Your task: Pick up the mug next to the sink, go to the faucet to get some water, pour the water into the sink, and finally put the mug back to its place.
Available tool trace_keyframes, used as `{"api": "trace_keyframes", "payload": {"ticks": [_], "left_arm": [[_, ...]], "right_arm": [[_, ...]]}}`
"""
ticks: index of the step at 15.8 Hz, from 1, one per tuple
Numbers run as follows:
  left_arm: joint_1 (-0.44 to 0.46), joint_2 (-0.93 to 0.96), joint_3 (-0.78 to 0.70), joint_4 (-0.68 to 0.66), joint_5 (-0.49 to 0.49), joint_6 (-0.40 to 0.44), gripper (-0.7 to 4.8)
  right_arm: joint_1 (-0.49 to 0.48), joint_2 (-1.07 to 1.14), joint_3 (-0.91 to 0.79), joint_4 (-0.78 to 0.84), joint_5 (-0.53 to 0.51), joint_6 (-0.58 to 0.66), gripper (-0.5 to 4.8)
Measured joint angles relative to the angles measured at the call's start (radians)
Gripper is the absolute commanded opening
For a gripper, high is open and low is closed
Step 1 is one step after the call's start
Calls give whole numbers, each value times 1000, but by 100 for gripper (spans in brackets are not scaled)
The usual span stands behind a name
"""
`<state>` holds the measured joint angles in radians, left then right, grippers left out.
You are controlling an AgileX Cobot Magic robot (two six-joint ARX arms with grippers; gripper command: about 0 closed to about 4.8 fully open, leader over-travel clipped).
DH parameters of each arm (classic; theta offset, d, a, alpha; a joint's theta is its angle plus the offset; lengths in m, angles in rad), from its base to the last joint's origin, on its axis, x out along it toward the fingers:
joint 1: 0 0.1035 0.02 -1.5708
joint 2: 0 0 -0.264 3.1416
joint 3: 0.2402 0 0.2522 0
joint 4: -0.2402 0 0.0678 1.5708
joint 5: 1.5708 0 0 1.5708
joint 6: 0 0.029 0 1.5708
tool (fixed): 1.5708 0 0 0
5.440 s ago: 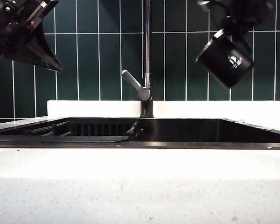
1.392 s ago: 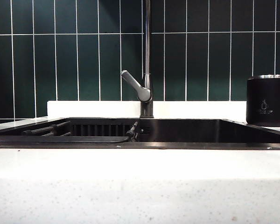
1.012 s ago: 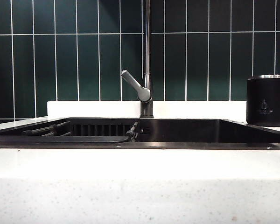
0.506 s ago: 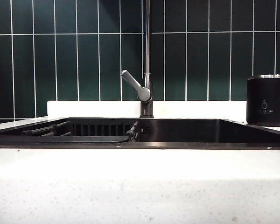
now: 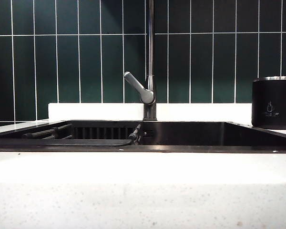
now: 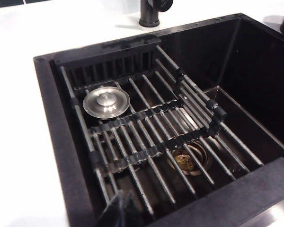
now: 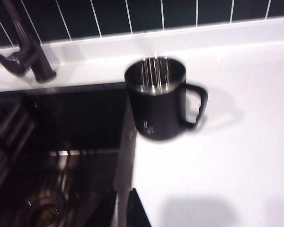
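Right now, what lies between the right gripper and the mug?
Only bare white countertop separates the right gripper from the mug, seen in the right wrist view.

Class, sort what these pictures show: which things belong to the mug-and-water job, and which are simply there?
Job:
mug, upright on the counter
faucet
sink
left tool, shut, over the sink
right tool, near the sink's edge

Just there:
rack
metal strainer lid
drain

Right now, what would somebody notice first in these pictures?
Probably the black mug, standing upright and alone on the white counter at the right end of the sink. Next comes the tall faucet behind the sink's middle, against dark green tiles. Inside the sink, a shiny round stopper rests on the rack bars.
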<state>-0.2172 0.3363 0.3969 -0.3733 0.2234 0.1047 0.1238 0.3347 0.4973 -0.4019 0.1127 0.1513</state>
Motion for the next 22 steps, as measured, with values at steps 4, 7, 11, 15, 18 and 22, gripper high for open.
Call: {"api": "trace_keyframes", "payload": {"ticks": [4, 7, 11, 15, 18, 22], "left_arm": [[0, -8, -80, 105, 0, -61, -5], [0, -9, -130, 236, -77, -145, -5], [0, -8, -172, 300, -215, -163, -5], [0, -7, -233, 336, -251, -166, -5], [0, -6, -269, 372, -251, -170, -5], [0, -7, -301, 411, -212, -170, -5]], "right_arm": [[-1, -129, -162, 71, 19, -2, -1], [-2, -176, -226, 98, 61, -3, -1], [-3, -188, -229, 99, 252, 0, -1], [-2, -189, -256, 230, 243, -3, -1], [-2, -190, -295, 283, 146, -140, -2], [1, -191, -315, 290, 27, -179, -2]]}}
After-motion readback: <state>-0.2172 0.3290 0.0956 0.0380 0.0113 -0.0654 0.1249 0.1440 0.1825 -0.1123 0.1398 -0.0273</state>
